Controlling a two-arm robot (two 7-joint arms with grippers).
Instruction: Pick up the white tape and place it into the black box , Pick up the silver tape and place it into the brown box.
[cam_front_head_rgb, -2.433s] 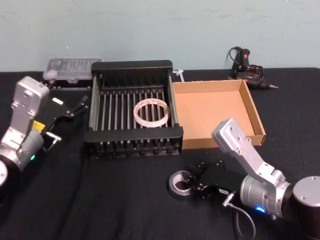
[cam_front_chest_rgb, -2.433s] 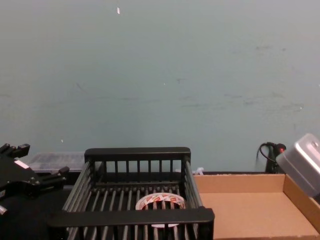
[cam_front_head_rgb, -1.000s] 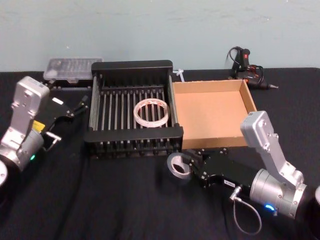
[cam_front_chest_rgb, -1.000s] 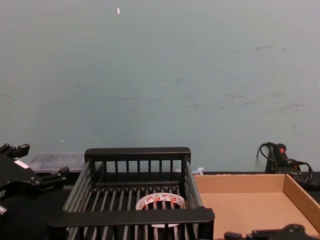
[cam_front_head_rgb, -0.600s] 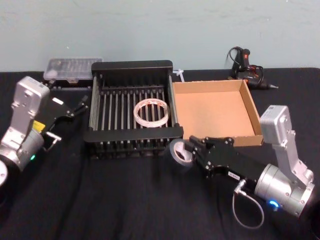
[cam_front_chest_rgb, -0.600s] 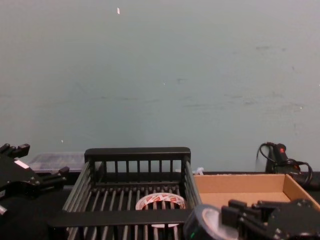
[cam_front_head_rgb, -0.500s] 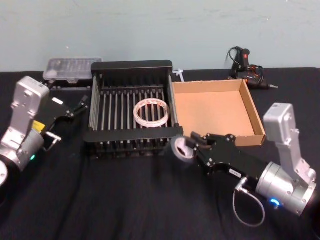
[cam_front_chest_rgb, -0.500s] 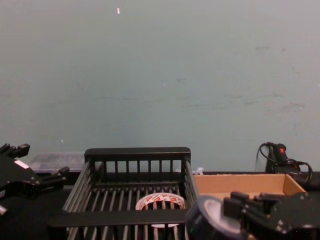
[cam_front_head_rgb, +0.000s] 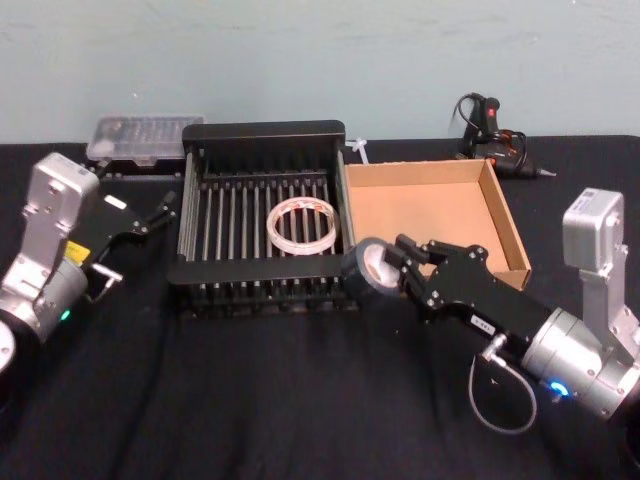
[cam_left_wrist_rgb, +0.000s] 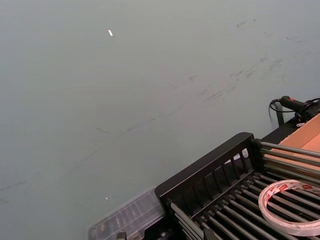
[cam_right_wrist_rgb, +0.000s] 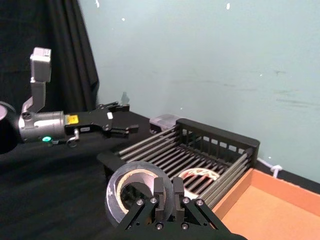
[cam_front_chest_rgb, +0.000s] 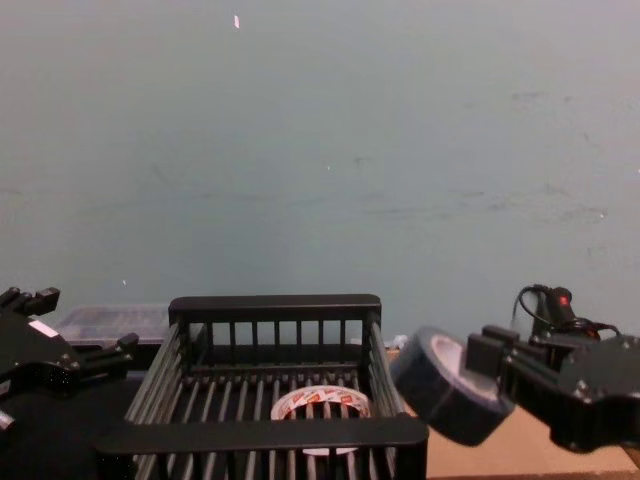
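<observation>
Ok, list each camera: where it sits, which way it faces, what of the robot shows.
Head: high, looking down at black box, brown box; both arms show.
Chest: low, facing the wall; right gripper holds silver tape.
Left wrist: beside the crate, facing the wall; white tape.
Right wrist: behind its fingers, facing the left gripper.
All four share the crate.
</observation>
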